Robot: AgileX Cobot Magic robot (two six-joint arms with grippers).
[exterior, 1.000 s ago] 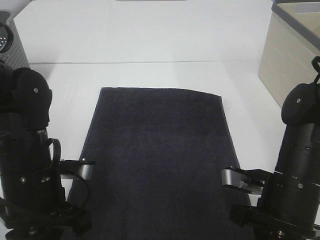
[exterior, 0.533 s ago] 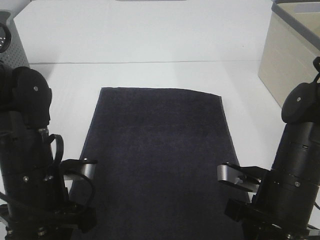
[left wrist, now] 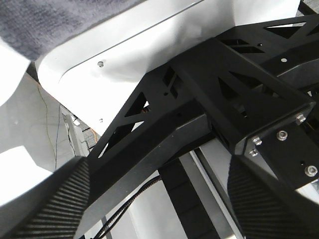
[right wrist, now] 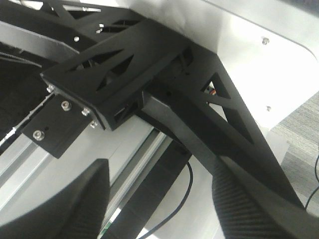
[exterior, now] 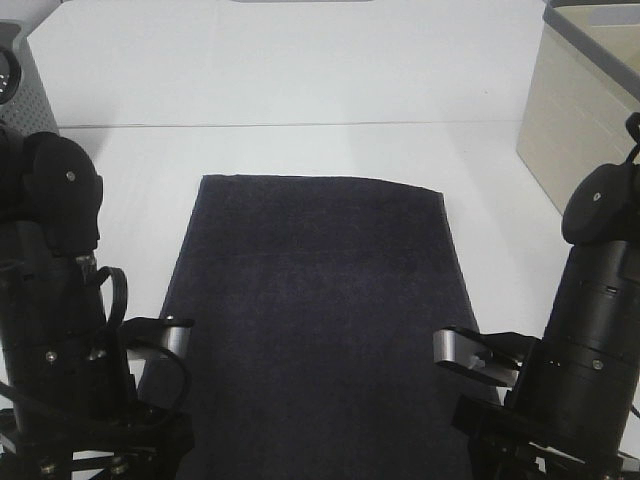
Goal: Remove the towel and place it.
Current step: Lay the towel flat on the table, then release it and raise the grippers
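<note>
Setting: a robotics laboratory test station. Indicators: a plain white worktop (exterior: pixel 300 80) with a black left robot arm (exterior: pixel 55 300) and a black right robot arm (exterior: pixel 600 300) at its near edge; a black trussed metal frame (left wrist: pixel 199 99); an aluminium rail (right wrist: pixel 25 164); grey carpet flooring (right wrist: pixel 299 124).

My work surface is a white bench (exterior: pixel 300 170). A grey perforated basket (exterior: pixel 22 90) stands at the far left of it. A beige bin (exterior: pixel 575 120) with a grey rim stands at the far right, well apart from the basket. My wrist cameras show a black trussed frame (left wrist: pixel 199 94) beneath the bench's rounded corner.
</note>
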